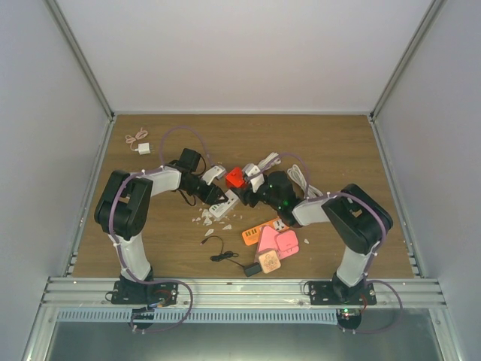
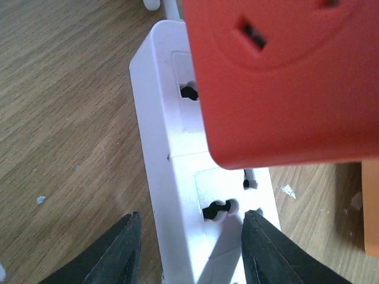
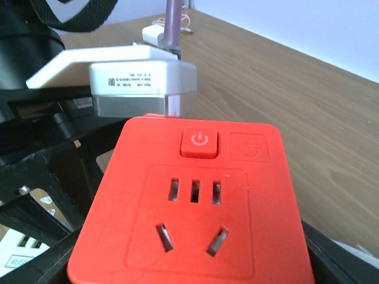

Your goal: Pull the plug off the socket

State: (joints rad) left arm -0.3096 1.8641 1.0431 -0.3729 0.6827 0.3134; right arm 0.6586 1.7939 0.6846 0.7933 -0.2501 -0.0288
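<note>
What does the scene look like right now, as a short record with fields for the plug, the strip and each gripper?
plug: red block with a power button, over the strip; whether its pins are out is hidden
strip: white, flat on the table, two empty sockets showing
left gripper: open, one finger beside the strip, the other over its top
right gripper: shut on the plug

Around me lies a brown wood-grain table [image 1: 338, 143], evenly lit, with a white far wall [image 1: 248, 53], grey side walls [image 1: 37, 113] left and right, and a metal rail [image 1: 240, 289] along its near edge.
</note>
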